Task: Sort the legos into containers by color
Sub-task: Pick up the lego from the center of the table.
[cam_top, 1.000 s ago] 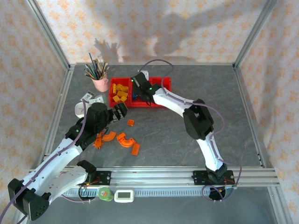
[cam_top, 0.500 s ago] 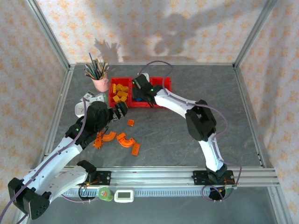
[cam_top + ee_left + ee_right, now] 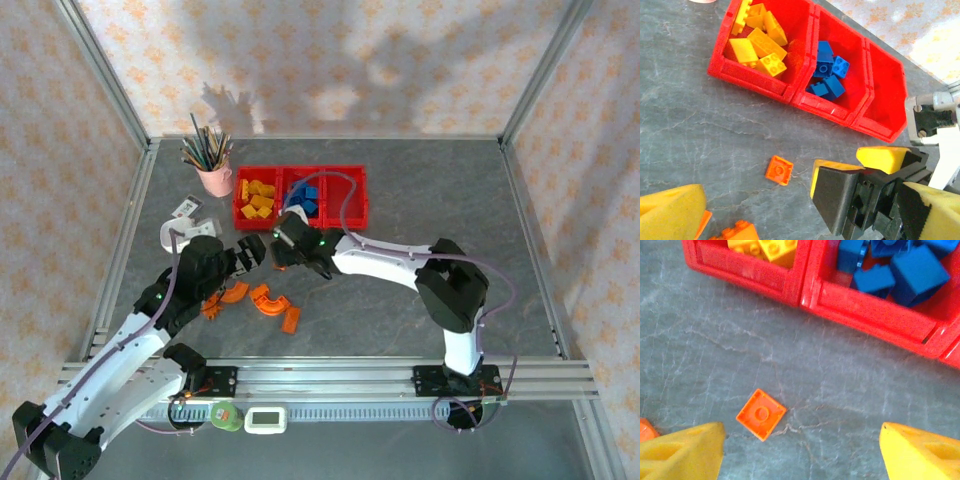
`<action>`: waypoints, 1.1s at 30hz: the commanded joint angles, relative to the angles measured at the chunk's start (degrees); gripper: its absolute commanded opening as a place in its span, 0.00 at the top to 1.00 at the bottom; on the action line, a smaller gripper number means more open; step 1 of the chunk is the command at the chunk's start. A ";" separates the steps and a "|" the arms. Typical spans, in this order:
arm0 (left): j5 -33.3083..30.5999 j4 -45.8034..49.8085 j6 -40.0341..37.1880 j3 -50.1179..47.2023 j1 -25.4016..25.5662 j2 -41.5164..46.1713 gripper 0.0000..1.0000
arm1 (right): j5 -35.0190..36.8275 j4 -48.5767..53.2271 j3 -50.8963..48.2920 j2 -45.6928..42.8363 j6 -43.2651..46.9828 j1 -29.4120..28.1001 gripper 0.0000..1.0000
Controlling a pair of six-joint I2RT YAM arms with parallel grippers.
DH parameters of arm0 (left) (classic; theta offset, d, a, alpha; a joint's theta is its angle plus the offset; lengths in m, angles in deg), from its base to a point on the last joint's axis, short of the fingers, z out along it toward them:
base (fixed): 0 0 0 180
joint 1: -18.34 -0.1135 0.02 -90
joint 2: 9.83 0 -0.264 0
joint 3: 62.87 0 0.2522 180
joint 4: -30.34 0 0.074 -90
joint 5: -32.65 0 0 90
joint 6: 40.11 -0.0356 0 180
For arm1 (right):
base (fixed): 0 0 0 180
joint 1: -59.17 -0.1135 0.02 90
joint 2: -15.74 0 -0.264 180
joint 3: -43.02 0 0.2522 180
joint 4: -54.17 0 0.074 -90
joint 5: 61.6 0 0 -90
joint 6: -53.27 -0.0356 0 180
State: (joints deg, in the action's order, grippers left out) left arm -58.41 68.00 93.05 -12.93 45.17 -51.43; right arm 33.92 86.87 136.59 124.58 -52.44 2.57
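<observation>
- The containers (image 3: 830, 107) are three red bins joined in a row. They sit close to the far edge of the worktop (image 3: 430, 180), a little left of its middle.
- The left bin holds the yellow legos (image 3: 760, 47) in a loose heap.
- The middle bin holds the blue legos (image 3: 826, 70). In the left wrist view the right bin shows only its red floor.
- A pink cup (image 3: 214, 180) of pencils stands just beside the left end of the row, toward the far left corner.
- An orange square lego (image 3: 761, 414) lies flat on the worktop, studs down, near the front wall of the bins but clear of it.
- The right gripper (image 3: 801, 440) hangs over that brick with its jaws spread wide and nothing between its yellow pads (image 3: 685, 452). In the right wrist view the brick sits ahead of the pads, nearer the left-hand one, and touches neither.
- The left gripper (image 3: 256, 252) hovers just beside the right one, on the side toward the left edge. Its jaws are also wide apart and it carries nothing.
- From the left wrist camera, the right gripper's black fingers and yellow pads stand between the left gripper's own two pads.
- The other orange legos (image 3: 268, 300) are scattered on the worktop toward the near left corner, partly under the left arm. Two of them are curved arches, and a flat piece (image 3: 290, 320) lies nearest the near edge.
- Two small white items (image 3: 182, 232) lie near the left edge, on the near side of the pink cup. I cannot tell what they are.
</observation>
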 commanded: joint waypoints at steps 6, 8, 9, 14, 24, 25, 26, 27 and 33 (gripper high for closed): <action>-3.85 1.92 3.37 -3.27 -0.47 4.25 0.01 | 3.93 -0.61 4.09 6.75 -13.43 -2.47 0.17; -4.12 2.48 4.03 -3.73 -0.47 5.07 0.01 | 4.65 0.95 6.75 9.28 -15.01 -2.81 0.17; -4.21 2.72 4.04 -3.75 -0.46 5.35 0.01 | 5.05 1.27 7.85 10.31 -15.53 -2.98 0.17; -5.44 3.47 4.19 -4.45 -0.50 6.58 0.01 | 8.61 1.91 10.11 13.84 -17.70 -3.30 0.20; -4.97 3.22 4.30 -4.97 -0.50 6.67 0.01 | 9.22 3.29 13.15 18.83 -17.22 -4.34 0.36; -4.84 3.18 4.24 -4.98 -0.49 6.62 0.01 | 9.08 2.86 12.67 18.78 -17.01 -4.38 0.37; -4.83 3.10 4.22 -5.07 -0.50 6.54 0.01 | 8.94 2.53 12.23 18.89 -16.69 -4.37 0.39; -4.91 3.08 4.22 -5.11 -0.49 6.45 0.01 | 8.86 2.42 12.03 18.98 -16.49 -4.32 0.41; -4.50 2.62 4.22 -4.90 -0.46 6.19 0.01 | 7.14 1.99 10.64 18.71 -16.03 -4.38 0.54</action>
State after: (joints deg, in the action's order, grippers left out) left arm -63.83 73.01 96.98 -17.78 44.80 -45.45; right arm 40.41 87.57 148.48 142.42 -68.68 -0.42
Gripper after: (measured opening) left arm 0.992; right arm 0.481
